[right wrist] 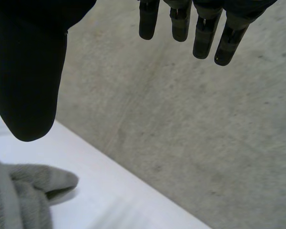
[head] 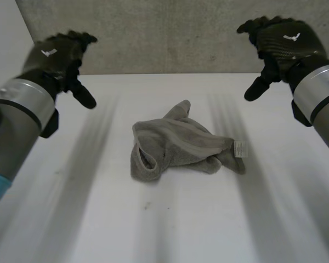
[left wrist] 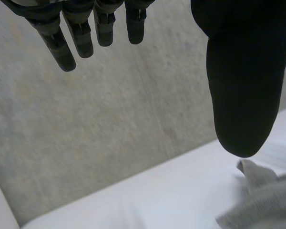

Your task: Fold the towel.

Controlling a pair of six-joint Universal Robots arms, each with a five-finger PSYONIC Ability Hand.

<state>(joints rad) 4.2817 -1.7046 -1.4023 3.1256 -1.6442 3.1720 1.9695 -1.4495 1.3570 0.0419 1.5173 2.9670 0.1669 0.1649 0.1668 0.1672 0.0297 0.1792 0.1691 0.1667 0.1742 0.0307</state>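
A grey towel [head: 178, 144] lies crumpled in a heap at the middle of the white table [head: 170, 224], a small white label at its right end. My left hand [head: 57, 55] hovers high over the table's far left, open, holding nothing. My right hand [head: 279, 41] hovers high at the far right, also open and empty. Both are well apart from the towel. In the left wrist view a corner of the towel [left wrist: 262, 193] lies beyond my left hand's thumb [left wrist: 243, 81]. In the right wrist view a bunched towel [right wrist: 24, 195] end lies below my right hand's thumb [right wrist: 31, 71].
A grey concrete wall [head: 170, 33] rises right behind the table's far edge. White table surface surrounds the towel on all sides.
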